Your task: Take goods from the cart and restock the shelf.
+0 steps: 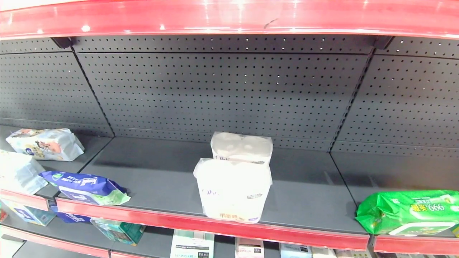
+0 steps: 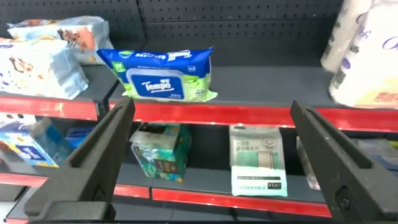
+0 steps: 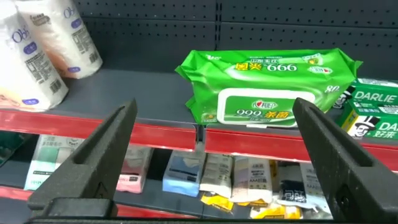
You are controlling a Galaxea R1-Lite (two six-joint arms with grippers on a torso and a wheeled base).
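Two white packs of paper rolls stand on the grey shelf [image 1: 161,172], one [image 1: 232,190] at the front edge and one [image 1: 241,147] behind it. A blue wipes pack [image 1: 86,188] lies at the front left, a green wipes pack [image 1: 408,211] at the front right. My left gripper [image 2: 208,162] is open, below and in front of the blue wipes pack [image 2: 163,74]. My right gripper [image 3: 211,162] is open too, low in front of the green wipes pack [image 3: 270,87]. Nothing is between either pair of fingers.
Pale tissue packs [image 1: 45,143] lie on the left shelf section. A green box [image 3: 373,112] stands beside the green pack. Lower shelves hold boxes and packets [image 2: 258,158]. A red price rail [image 1: 211,224] runs along the shelf front, and a red shelf edge [image 1: 229,16] hangs overhead.
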